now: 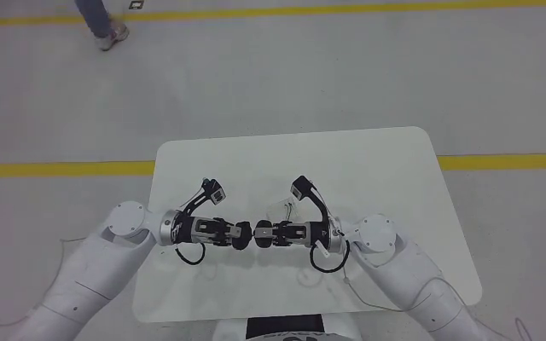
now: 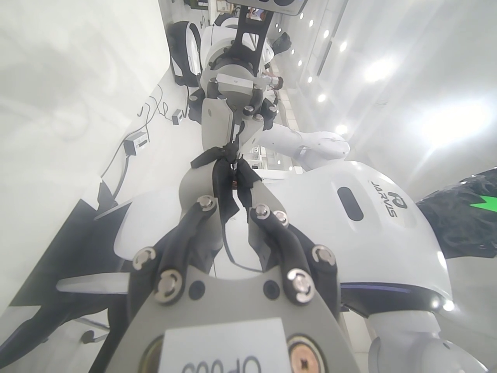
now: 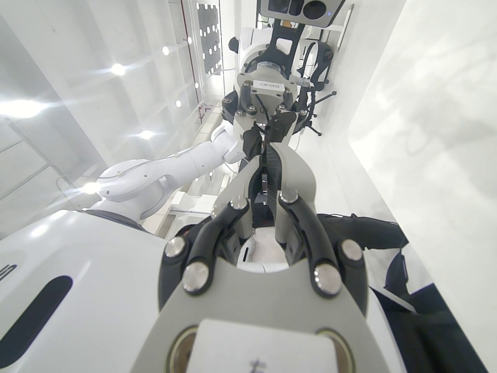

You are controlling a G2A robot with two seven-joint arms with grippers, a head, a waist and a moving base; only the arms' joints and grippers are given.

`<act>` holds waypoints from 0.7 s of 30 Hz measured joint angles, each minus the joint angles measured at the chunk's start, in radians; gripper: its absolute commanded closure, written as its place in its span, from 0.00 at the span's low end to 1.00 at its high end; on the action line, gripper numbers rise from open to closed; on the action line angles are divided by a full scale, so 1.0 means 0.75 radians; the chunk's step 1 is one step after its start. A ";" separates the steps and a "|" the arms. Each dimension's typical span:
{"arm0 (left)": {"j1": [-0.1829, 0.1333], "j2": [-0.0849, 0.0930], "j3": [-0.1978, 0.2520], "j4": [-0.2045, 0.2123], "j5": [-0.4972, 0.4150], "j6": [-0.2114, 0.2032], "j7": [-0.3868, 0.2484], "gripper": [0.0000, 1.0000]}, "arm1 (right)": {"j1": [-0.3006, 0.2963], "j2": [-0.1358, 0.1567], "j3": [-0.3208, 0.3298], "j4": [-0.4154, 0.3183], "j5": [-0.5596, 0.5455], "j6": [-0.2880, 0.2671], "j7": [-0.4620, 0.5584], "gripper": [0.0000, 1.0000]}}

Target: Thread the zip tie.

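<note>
- White rounded table (image 1: 384,170) on a grey floor with yellow lines; I have both arms over its middle, slightly toward 6 o'clock.
- Left gripper (image 2: 232,168) comes in from 9 o'clock and right gripper (image 3: 264,149) from 3 o'clock. They sit tip to tip, almost touching.
- Both have their fingers drawn together at the tips. As far as I can tell, each is pinching an end of the tie.
- Zip tie (image 1: 277,207): I read it as the thin black strip where the tips meet. It is hard to tell from the dark fingertips, so I cannot trace its head or tail.
- Black tape wraps (image 2: 223,196) cover the left fingertips and hide the contact point.
- Handling, my judgement:
  - It should be very light, springy along its length and slick.
  - It will likely flex sideways if held far from the end.
  - I would hold the tail close behind its tip and the head by its flat sides, leaving the slot clear.
- Count: one zip tie, two grippers, one table.
</note>
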 measured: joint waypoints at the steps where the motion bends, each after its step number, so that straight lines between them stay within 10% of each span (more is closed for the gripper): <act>1: 0.000 0.000 0.000 0.000 0.001 0.000 0.000 0.98 | 0.000 0.000 0.000 0.000 0.000 0.000 0.000 1.00; 8: 0.001 0.000 0.001 0.002 0.011 0.003 -0.003 1.00 | -0.002 0.001 -0.004 0.002 0.000 -0.003 -0.004 1.00; 10: 0.002 -0.001 0.000 0.002 0.011 0.002 -0.003 1.00 | -0.003 0.002 -0.005 0.003 0.002 -0.004 -0.004 0.53; 11: 0.003 -0.001 0.000 0.002 0.011 0.001 -0.003 1.00 | -0.003 0.002 -0.005 0.003 0.003 -0.005 -0.005 0.00; 21: 0.019 0.007 -0.035 -0.005 0.014 -0.005 -0.010 1.00 | -0.023 0.010 0.029 0.004 0.014 -0.011 -0.028 0.00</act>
